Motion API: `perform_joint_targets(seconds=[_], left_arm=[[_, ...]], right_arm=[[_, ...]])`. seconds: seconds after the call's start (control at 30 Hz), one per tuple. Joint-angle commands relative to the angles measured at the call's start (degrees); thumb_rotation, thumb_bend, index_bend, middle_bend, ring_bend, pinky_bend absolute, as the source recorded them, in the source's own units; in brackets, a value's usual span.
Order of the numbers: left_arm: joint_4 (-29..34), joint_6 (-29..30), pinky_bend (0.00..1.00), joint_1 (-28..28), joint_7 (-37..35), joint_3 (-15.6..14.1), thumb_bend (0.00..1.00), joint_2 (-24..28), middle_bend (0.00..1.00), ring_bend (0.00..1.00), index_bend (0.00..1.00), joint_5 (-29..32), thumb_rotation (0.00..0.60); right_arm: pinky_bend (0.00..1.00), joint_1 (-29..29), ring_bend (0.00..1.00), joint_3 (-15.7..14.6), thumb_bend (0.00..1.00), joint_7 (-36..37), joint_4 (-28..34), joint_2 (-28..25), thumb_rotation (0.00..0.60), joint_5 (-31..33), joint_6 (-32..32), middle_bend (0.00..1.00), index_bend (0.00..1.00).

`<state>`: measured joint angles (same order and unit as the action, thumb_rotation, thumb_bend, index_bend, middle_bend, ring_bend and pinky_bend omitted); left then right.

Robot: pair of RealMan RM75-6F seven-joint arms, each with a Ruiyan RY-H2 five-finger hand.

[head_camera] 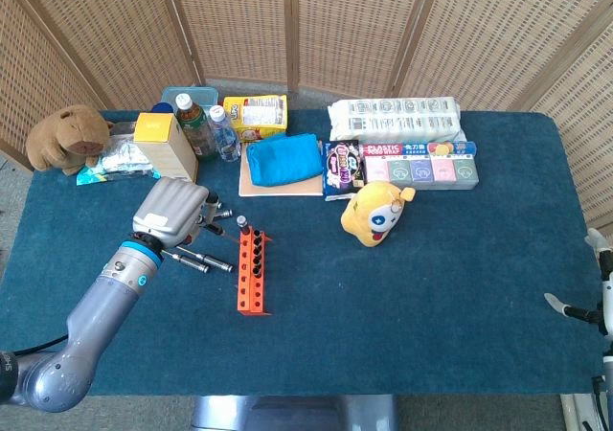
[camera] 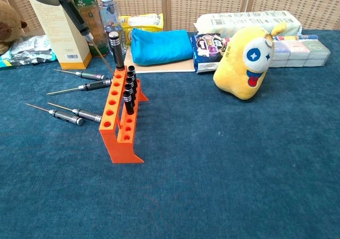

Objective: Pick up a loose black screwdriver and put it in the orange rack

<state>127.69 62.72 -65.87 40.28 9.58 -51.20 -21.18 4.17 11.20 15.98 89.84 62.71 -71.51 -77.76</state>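
The left hand (head_camera: 175,213) grips a black screwdriver (camera: 76,17), tilted with its tip just left of the orange rack's (camera: 119,120) far end, while the right hand (head_camera: 596,287) shows only partly at the right edge, its state unclear.

At frame centre-left the rack (camera: 121,117) stands on the table (camera: 223,186), several screwdrivers in its far holes. Four loose screwdrivers (camera: 79,114) lie to its left. The plush toy (camera: 245,63) sits to its right; boxes, bottles (camera: 109,16) and packets line the top edge.
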Motion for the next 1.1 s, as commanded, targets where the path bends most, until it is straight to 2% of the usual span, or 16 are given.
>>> perform_joint_targets(seconds=[0.03,0.47,1.1], left_arm=[[-0.3,0.3,0.99,-0.3,0.3,0.0,0.34,-0.4,1.00,1.00,0.59,0.3,0.600],[-0.9,0.6,0.99,-1.7,1.5,0.1,0.34,-2.0,1.00,1.00,0.59,1.6,0.600],[-2.2,3.7,0.99,-7.0,7.7,0.4,0.34,-6.9,1.00,1.00,0.58,7.6,0.600]], right_arm=[[0.07,0.0,0.13,0.1,0.10,0.1,0.0,-0.1,0.600,0.1,0.0,0.15,0.01],[0.07,-0.2,0.13,0.2,0.10,0.3,0.1,-0.3,0.600,0.1,-0.1,0.15,0.01],[0.07,-0.5,0.13,0.6,0.10,1.2,0.2,-0.7,0.600,0.3,-0.4,0.15,0.01]])
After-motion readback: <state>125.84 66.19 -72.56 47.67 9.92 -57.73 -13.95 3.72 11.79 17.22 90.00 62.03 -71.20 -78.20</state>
